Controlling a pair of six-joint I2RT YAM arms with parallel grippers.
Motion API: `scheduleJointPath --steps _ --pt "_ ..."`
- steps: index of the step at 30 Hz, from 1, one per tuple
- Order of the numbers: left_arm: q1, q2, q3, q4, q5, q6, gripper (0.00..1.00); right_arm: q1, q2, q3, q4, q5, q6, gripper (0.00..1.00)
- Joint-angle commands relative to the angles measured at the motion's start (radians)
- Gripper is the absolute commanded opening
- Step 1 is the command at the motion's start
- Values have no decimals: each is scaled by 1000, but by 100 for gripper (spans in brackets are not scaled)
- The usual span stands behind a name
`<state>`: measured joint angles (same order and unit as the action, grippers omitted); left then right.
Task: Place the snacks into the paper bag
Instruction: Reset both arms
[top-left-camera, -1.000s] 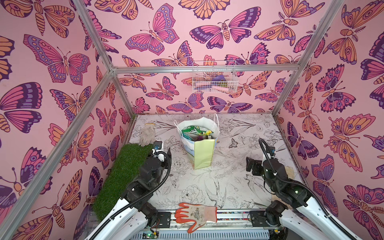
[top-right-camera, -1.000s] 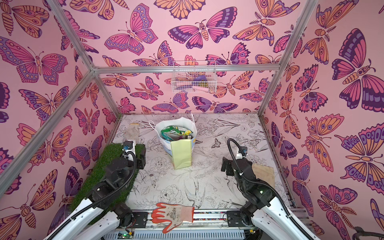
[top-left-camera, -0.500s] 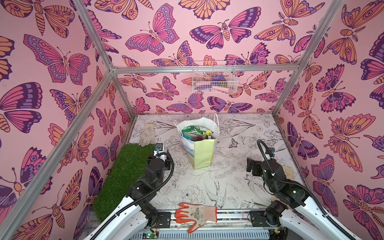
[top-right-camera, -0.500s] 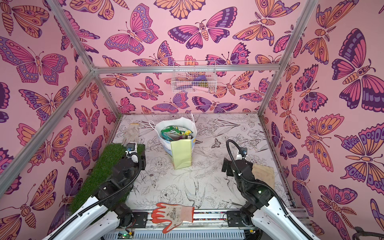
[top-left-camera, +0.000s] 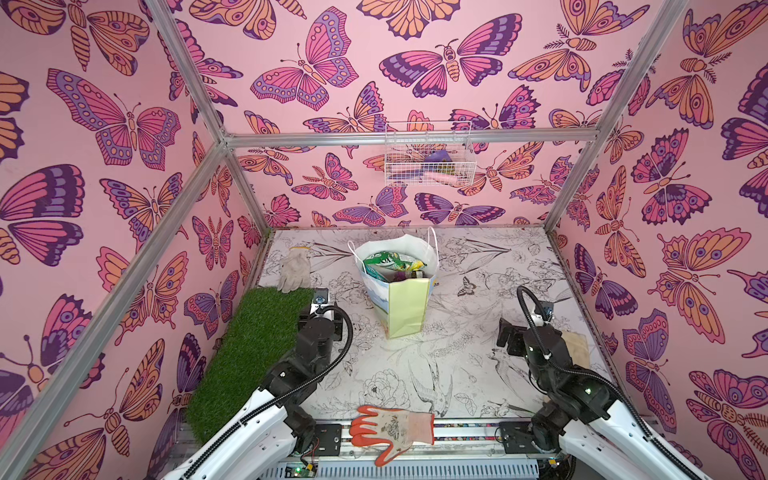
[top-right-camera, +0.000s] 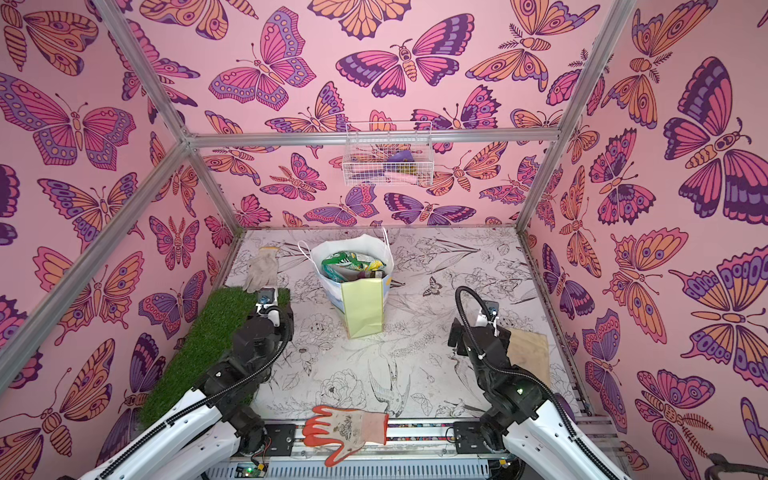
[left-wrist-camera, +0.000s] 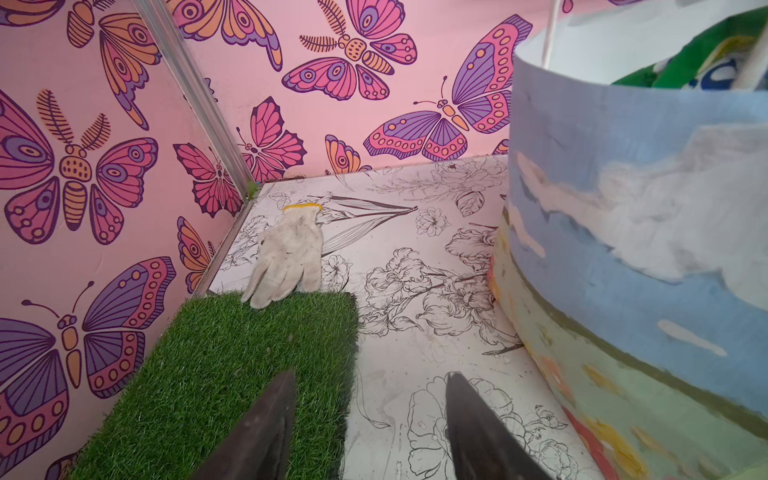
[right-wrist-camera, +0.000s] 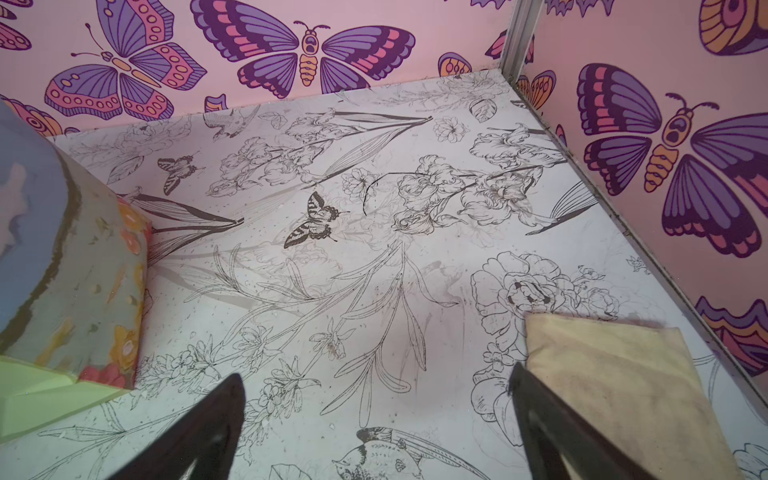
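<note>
Table (top-left-camera: 457, 374), floral print, fills the floor of the butterfly-walled cell. No packet lies loose on it in any view. Grass mat (top-left-camera: 257, 345) runs along its left edge. Paper bag (top-left-camera: 405, 307) stands upright mid-table toward the back, mouth bulged open, white cord handles up. Snacks (top-left-camera: 388, 264) sit inside it: green-white packet on top, teal and yellow bits beside, sth dark at the rim. Judging by that, task looks done or v. close.

Orange-and-white glove (top-left-camera: 390, 430) lies on the front rail btwn the arm bases. Pale cloth glove (top-left-camera: 295, 270) lies just beyond the mat's far end, only its fingertips on the mat. Tan cloth (right-wrist-camera: 615, 374) is just beside the right gripper (right-wrist-camera: 376, 374).

Left gripper (left-wrist-camera: 370, 376): fingers (left-wrist-camera: 469, 415) moderately apart, nothing btwn them, over the mat's edge, near the bag's bluish side. Right gripper: fingers (right-wrist-camera: 208, 424) spread wide, empty, above bare table, apart from the bag.

Risks: bag is light, w/ packets riding high, so a sideways swing of the left arm would prob. tip it and spill them. A finger could also snag a cord handle on any reach in.

Hard to tell: packet count, since lower ones are buried. Wire basket (top-left-camera: 428, 166) on the back wall holds a purple thing, unclear what. In both top views the fingertips hide behind the wrists; wrist views crop the bag.
</note>
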<state>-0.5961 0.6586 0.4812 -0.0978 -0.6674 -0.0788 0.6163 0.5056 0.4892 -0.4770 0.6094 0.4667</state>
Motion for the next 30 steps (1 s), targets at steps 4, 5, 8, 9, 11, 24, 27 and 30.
scheduleJointPath --steps 4,5,8,9,11,24,27,30 --pt "4 13 -28 34 -56 2 60 -6 -11 -19 17 118 -13 98" --pt "4 14 -30 36 -62 0 60 -6 -17 -23 17 145 -11 98" --pt "7 18 -38 42 -77 0 60 -6 -42 -44 25 203 -22 99" --pt "7 19 -42 47 -81 1 60 -6 -50 -51 29 222 -25 99" --pt "10 21 -50 51 -87 0 60 -6 -67 -64 36 251 -34 99" --pt "19 53 -93 92 -135 -9 59 -7 -13 -120 154 403 -59 99" --pt "23 65 -103 100 -139 -12 59 -6 44 -118 214 447 -90 99" --pt "26 76 -107 101 -142 -12 59 -6 101 -115 278 480 -126 99"
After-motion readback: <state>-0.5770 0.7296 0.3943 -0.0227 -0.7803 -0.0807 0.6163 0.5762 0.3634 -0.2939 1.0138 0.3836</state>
